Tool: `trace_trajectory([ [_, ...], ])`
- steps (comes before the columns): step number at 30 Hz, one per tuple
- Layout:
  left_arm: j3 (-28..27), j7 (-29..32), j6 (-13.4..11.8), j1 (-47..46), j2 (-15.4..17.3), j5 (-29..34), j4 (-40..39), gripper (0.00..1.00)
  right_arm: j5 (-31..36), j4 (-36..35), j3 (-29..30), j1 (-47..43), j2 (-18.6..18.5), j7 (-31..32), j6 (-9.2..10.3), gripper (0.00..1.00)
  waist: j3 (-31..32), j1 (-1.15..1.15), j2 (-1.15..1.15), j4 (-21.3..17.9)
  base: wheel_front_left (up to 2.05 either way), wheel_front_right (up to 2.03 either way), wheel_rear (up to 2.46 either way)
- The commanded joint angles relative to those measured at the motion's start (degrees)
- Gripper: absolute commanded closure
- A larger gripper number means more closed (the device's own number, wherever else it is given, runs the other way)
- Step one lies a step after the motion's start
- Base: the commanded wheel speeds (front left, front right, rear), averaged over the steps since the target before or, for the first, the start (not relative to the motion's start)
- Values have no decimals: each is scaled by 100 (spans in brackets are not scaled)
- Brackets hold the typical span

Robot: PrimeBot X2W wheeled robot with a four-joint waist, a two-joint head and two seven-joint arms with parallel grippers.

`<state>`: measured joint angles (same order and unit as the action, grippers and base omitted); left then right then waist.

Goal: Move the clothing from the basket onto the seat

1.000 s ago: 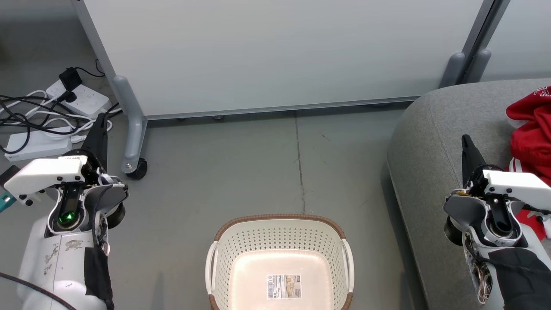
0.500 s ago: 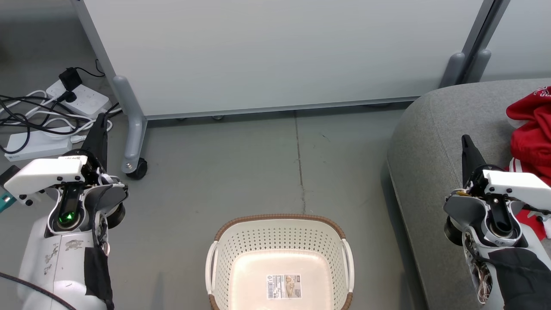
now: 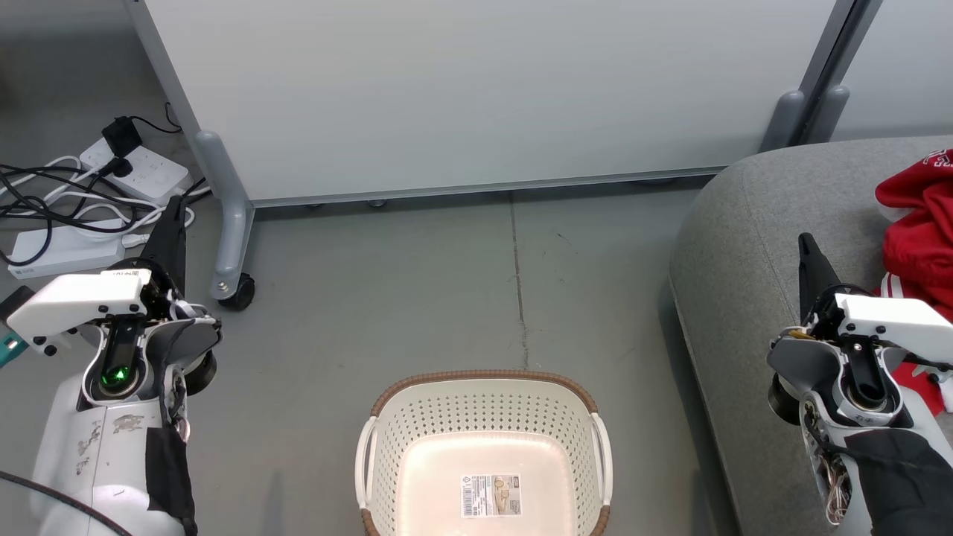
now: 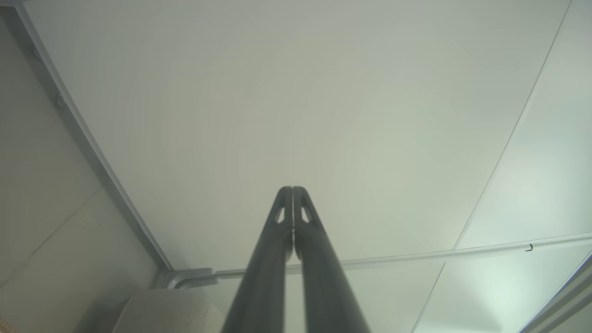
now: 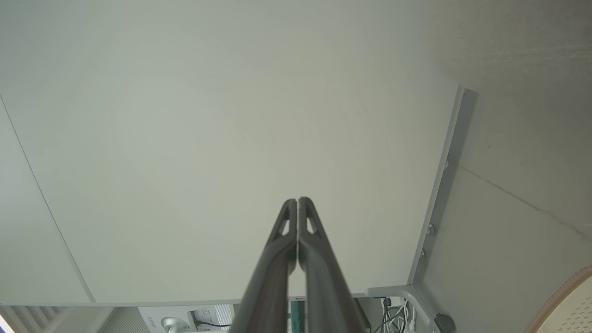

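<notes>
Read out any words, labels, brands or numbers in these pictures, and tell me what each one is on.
No text here is clear enough to quote.
On the basket floor, a label: barcode and print, too small to read.
On the clothing lying on the seat: white lettering, cut off at the picture's edge, unreadable.
On a white box in the right wrist view: dark lettering, too blurred to read.

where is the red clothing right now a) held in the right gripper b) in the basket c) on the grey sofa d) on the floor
c, the red clothing lies on the grey sofa, and the basket holds nothing but the label on its floor.
</notes>
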<state>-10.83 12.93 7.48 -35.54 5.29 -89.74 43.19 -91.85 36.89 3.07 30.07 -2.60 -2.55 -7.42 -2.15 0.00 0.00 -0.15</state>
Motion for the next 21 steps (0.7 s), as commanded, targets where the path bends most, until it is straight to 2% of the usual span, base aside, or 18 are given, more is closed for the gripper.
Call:
trace_trajectory([
  [1, -14, 12, 28, -43, 32, -18, -1, 100, -26, 7, 0, 22, -52, -15, -12, 100, 0, 0, 0, 0, 0, 0, 0],
  [21, -12, 12, 28, -42, 33, -19, -2, 100, -26, 7, -1, 22, -52, -15, -13, 100, 0, 0, 0, 0, 0, 0, 0],
])
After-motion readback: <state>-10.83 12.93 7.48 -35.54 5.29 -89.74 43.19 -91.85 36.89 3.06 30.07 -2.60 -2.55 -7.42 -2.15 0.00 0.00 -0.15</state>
